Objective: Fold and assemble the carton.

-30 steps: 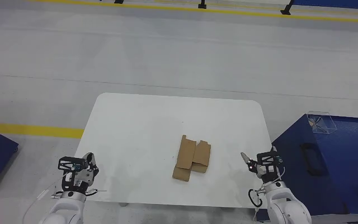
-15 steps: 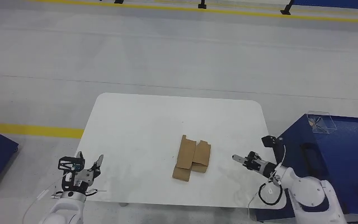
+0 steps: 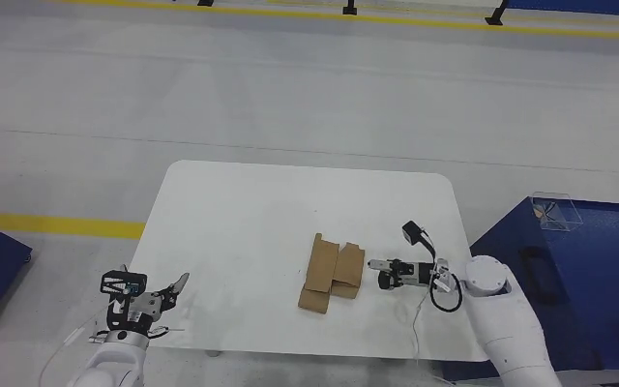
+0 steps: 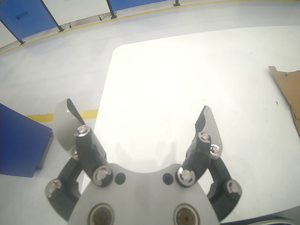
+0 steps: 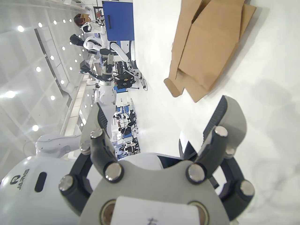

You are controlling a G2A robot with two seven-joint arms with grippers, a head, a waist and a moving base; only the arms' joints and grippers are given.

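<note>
A flat, unfolded brown carton (image 3: pixel 332 272) lies on the white table (image 3: pixel 251 223), a little right of its middle. My right gripper (image 3: pixel 373 264) sits just right of the carton, turned on its side and open, close to the cardboard's edge with nothing between its fingers. In the right wrist view the carton (image 5: pixel 206 45) lies just beyond the open gripper (image 5: pixel 161 113). My left gripper (image 3: pixel 169 290) hovers open at the table's front left corner, far from the carton. The left wrist view shows its spread gripper (image 4: pixel 138 113) over bare table, with the carton's edge (image 4: pixel 288 87) far off.
A blue cabinet (image 3: pixel 542 281) stands close to the table's right side, with a clear plastic box (image 3: pixel 556 208) on it. Another blue cabinet (image 4: pixel 21 139) sits by the table's front left corner. Grey floor with yellow lines surrounds the table.
My right arm has swung in from the table's front right corner to the carton's right edge, turning its gripper sideways. My left gripper's fingers have spread wider.
</note>
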